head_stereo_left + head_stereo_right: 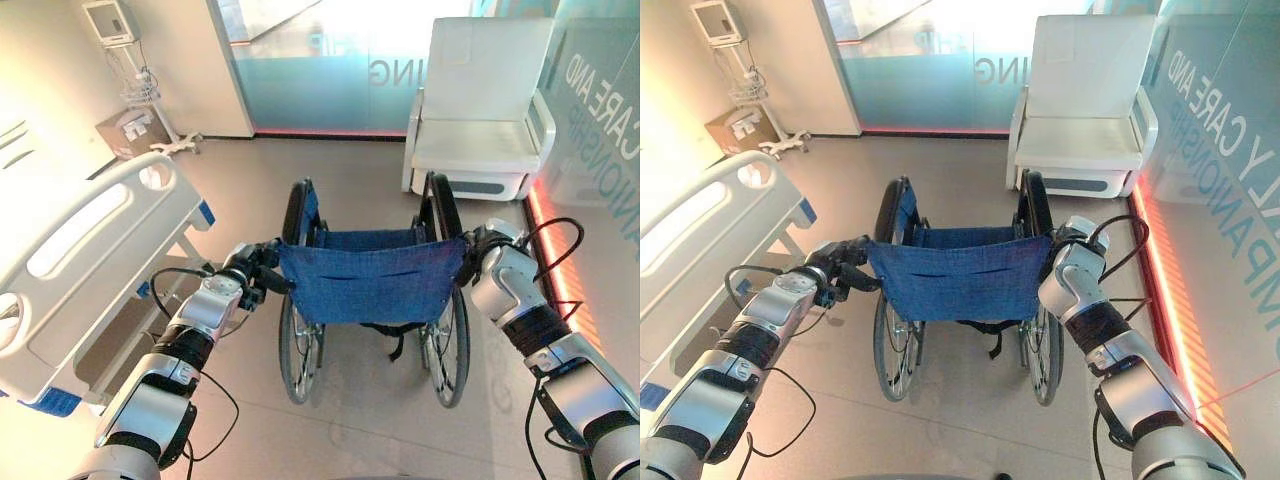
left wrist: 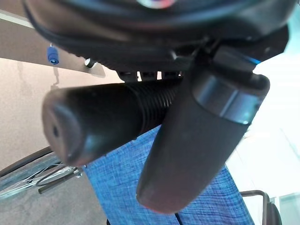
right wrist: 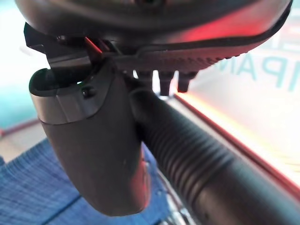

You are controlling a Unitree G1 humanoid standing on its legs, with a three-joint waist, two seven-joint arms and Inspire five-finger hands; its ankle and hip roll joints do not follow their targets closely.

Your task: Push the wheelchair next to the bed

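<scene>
A wheelchair (image 1: 372,285) with a blue fabric back and black wheels stands on the floor in front of me, facing away. My left hand (image 1: 252,272) is still open around its left push handle (image 2: 103,117), a black ribbed grip with the thumb (image 2: 197,140) across it. My right hand (image 1: 478,250) is still open at the right push handle (image 3: 201,164), thumb (image 3: 98,154) beside the ribbed grip. The hospital bed (image 1: 90,250), white with side rails, lies at the left, its foot end close to the left wheel.
A white armchair (image 1: 480,110) stands ahead on the right against a glass wall (image 1: 330,80). A monitor stand (image 1: 125,60) and a cardboard box (image 1: 130,130) are at the far left. A red light strip (image 1: 555,260) runs along the floor on the right.
</scene>
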